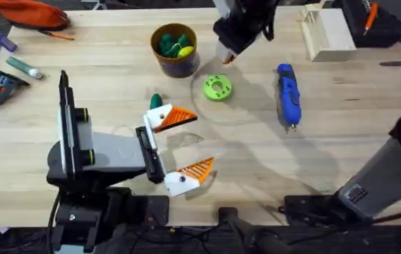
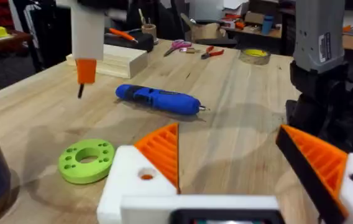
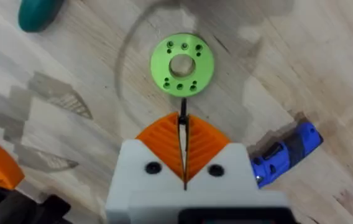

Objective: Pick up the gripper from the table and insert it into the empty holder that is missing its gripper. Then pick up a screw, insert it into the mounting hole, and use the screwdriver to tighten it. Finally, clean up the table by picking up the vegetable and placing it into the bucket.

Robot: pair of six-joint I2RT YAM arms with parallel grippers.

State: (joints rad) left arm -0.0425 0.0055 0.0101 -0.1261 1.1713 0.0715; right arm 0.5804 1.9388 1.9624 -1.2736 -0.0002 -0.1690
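Observation:
My right gripper [image 1: 225,56] hangs just above the lime-green disc [image 1: 211,92], shut on a thin dark screw [image 3: 182,118] that pokes out past its orange pads. Open above the table, my left gripper [image 1: 204,140] has an orange ribbed tip on both white holders [image 2: 127,180]. The gripper piece is in its holder. Beside the left gripper's far finger lies the dark green vegetable [image 1: 156,101]. Behind it stands the bucket [image 1: 159,58], with green and yellow things inside. The blue screwdriver [image 1: 288,95] lies right of the disc.
A pale wooden slotted box [image 1: 327,32] stands at the back right. An orange pouch [image 1: 31,13] and small tools lie at the back left. Pliers and scissors [image 2: 183,45] lie at the table's far right edge.

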